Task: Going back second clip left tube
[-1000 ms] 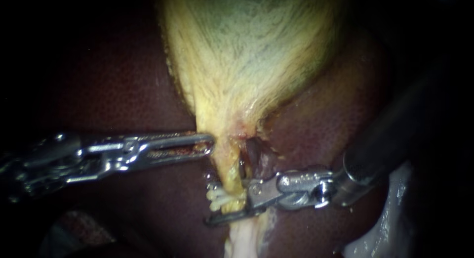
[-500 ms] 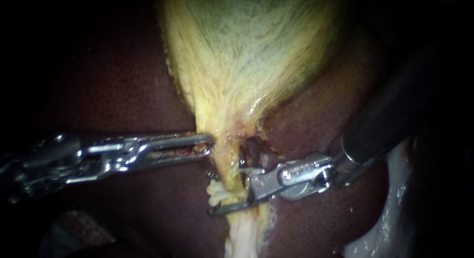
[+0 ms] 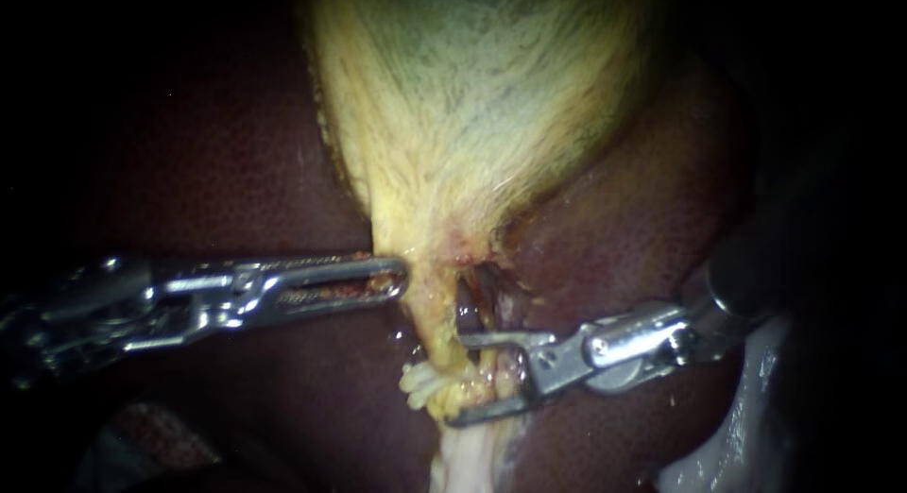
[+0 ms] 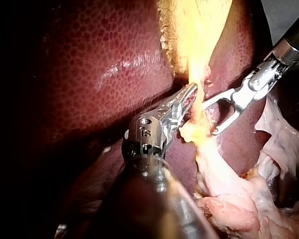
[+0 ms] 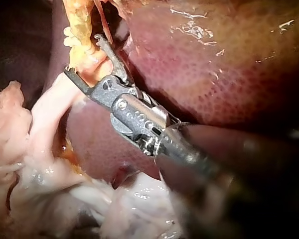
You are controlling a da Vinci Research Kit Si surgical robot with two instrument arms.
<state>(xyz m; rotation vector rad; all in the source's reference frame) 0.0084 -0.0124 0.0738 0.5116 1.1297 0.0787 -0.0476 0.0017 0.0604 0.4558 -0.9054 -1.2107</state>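
Right instrument [image 3: 455, 380] in from the right, jaws wide apart, gripping nothing. Left tube [image 3: 436, 328] sits btw. them, low down, just above the white tissue [image 3: 463, 460]. Same in right wrist view: yellow strand inside the open mouth, one jaw each side. Left instrument [image 3: 399, 276] closed on the edge of the gallbladder [image 3: 482, 106] neck, holding it over the dark liver [image 3: 236, 172]; near the other tip, not touching.

No clip made out w/ certainty. Pale lumpy bit [image 3: 416, 380] just beside the lower jaw: fat or clip, cannot tell.

Probably the withdrawal step, i.e. open jaws to be drawn off the tube toward the right.

Risks from here:
- Catching the tube w/ a jaw tip if pulled at an angle instead of along the shaft; thin strand, poss. stretch or tear.
- Dragging any clip loose if a jaw hooks it on the way out.
- Closing too early w/ tissue inside: pinch of the tube.
- Upper jaw close to the dark strand [image 3: 475, 295] beside the tube; scraping poss. if lifted.
- Slip of the left grip: tension lost, tube sags into the jaws.
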